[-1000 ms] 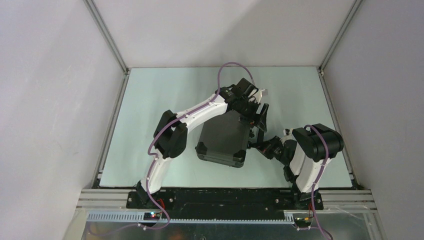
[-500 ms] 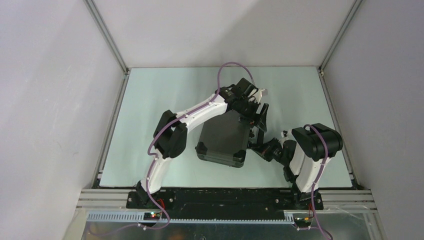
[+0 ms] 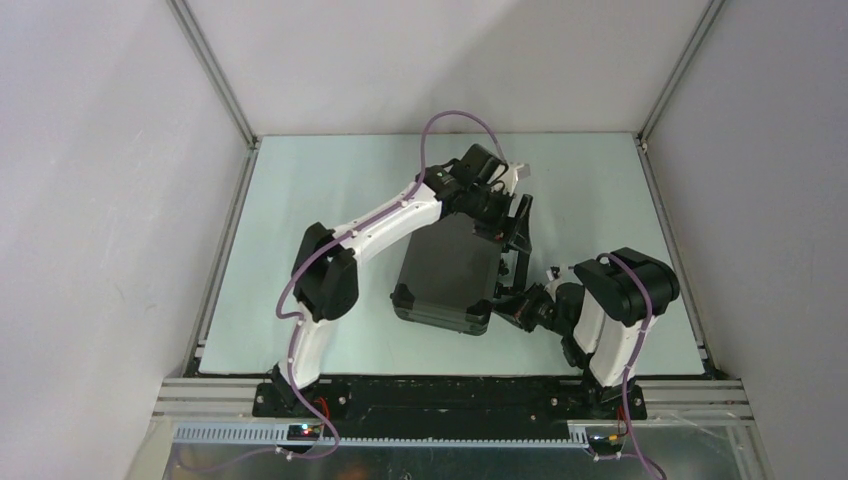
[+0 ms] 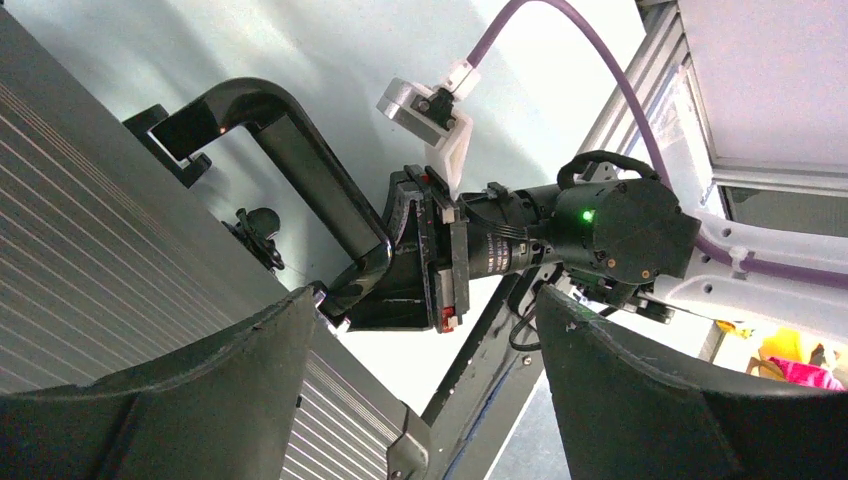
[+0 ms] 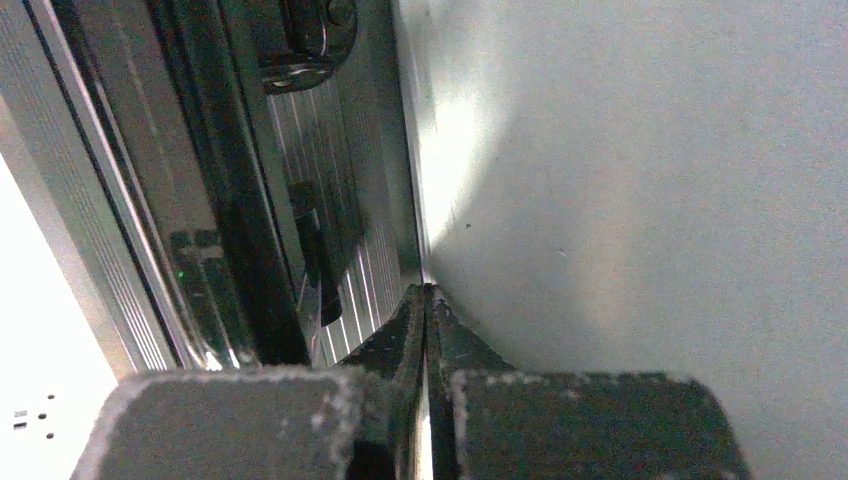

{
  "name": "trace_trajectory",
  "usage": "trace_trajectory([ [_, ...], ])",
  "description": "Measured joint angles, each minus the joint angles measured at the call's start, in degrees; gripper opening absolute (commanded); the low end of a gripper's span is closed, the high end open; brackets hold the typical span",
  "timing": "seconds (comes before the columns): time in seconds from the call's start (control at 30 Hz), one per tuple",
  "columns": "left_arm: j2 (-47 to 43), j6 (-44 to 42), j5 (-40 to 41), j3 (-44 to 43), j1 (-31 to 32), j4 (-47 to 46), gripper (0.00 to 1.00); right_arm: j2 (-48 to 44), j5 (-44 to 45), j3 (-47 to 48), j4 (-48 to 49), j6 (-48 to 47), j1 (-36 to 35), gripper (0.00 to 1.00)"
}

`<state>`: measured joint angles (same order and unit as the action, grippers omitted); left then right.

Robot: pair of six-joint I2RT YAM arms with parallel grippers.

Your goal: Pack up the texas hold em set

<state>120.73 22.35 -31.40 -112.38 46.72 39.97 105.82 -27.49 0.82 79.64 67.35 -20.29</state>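
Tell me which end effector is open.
The left end effector, spread wide by the briefcase; the right end effector is pinched shut beside it.

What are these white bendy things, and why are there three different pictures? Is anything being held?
They are two robot arms bolted to a table. The big picture looks down from above: the left arm is on the left, the right arm on the right. The other two come from little cameras on each wrist, showing that arm's own jaws up close. On the table lies a closed dark grey briefcase with a black handle. The left arm's jaws are open near the handle, holding nothing. The right arm's jaws are pinched shut, their tip at the case's lower edge, holding nothing too.
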Motion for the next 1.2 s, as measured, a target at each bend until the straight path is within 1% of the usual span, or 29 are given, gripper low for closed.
trace_trajectory([
  [0.3,0.0,-0.4,0.2,1.2,0.0,0.2,0.87,-0.7,-0.3,0.0,-1.2,0.5,1.5,0.0],
  [0.43,0.0,-0.4,0.2,2.1,0.0,0.3,0.87,-5.6,0.1,0.0,-6.9,-0.3,1.8,0.0],
  [0.57,0.0,-0.4,0.2,2.3,-0.1,0.3,0.87,-17.2,1.1,0.0,-20.0,-2.9,1.4,0.0],
  [0.7,0.0,-0.4,0.2,2.3,-0.2,0.2,0.87,-31.8,2.8,0.1,-35.3,-4.5,-3.6,0.0],
  [0.77,0.0,-0.4,0.2,2.3,-0.2,0.2,0.87,-41.2,4.5,0.1,-46.0,-5.1,-6.5,0.0],
  [0.83,0.0,-0.4,0.2,2.3,-0.2,0.2,0.87,-49.9,5.8,0.1,-55.5,-5.6,-8.0,0.0],
  [1.0,0.0,-0.4,0.3,2.3,-0.2,0.3,0.87,-73.0,11.4,0.4,-82.0,-6.7,-8.6,0.0],
  [1.13,-0.2,-0.4,1.0,2.3,-0.2,0.3,0.87,-84.5,17.7,5.1,-94.3,-7.7,-7.8,0.0],
  [1.2,-0.6,-0.4,1.4,2.3,-0.3,0.3,0.87,-84.5,19.1,7.1,-97.7,-8.7,-6.2,0.0],
])
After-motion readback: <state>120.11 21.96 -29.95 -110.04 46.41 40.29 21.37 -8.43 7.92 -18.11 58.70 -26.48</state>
